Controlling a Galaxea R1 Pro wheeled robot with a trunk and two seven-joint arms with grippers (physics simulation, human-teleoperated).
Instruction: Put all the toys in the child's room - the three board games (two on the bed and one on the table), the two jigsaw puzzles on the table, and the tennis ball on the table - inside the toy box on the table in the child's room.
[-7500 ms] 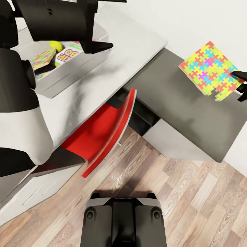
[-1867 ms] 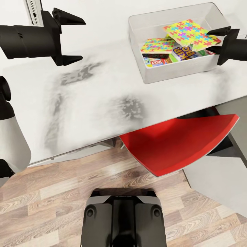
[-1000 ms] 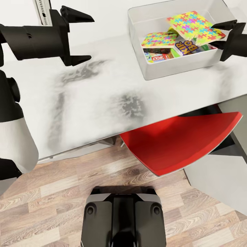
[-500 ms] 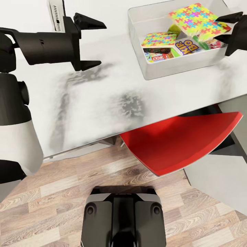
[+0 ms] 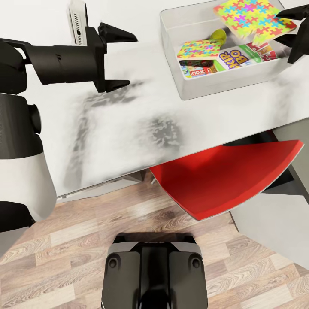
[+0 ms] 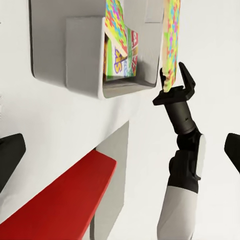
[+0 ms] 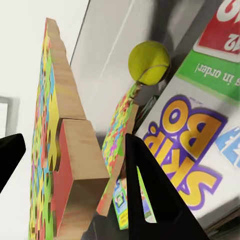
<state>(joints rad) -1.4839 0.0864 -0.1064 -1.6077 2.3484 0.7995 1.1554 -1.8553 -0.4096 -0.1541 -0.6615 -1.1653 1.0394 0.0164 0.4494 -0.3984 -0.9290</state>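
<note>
Left tool (image 5: 115,56) has drifted rightward along the counter's (image 5: 128,124) far edge over the last second; jaws spread, carrying nothing. Bin (image 5: 214,86) sits at the counter's far right corner, holding one puzzle (image 5: 198,48), the ball (image 5: 218,34) and the game boxes (image 5: 235,59). Right tool (image 5: 292,31), clamped on the second puzzle (image 5: 253,17), has lifted it higher and toward the bin's far wall; it hangs tilted above the contents. I judge this the last toy: only release remains.

Glossy black arms with white upper shells, pointed black fingers (image 5: 116,32), and a dark-grey base (image 5: 154,274).
</note>
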